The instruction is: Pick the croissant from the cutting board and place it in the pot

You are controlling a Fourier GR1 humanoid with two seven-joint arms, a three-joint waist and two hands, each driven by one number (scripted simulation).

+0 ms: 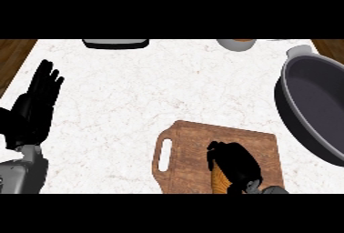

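A brown wooden cutting board (194, 150) with a handle slot lies at the lower middle of the counter. My right hand (235, 164) rests on it with fingers curled over the croissant (219, 182), of which only an orange-brown strip shows under the palm. The dark grey pot (295, 95) sits at the right edge, partly cut off by the view. My left hand (37, 104) stands at the left edge, fingers straight and pointing up, holding nothing.
A dark flat object (115, 43) sits at the counter's far edge, and a grey bowl (236, 44) is further right. White marble counter (154, 86) spreads between board and pot. Wooden floor shows at both top corners.
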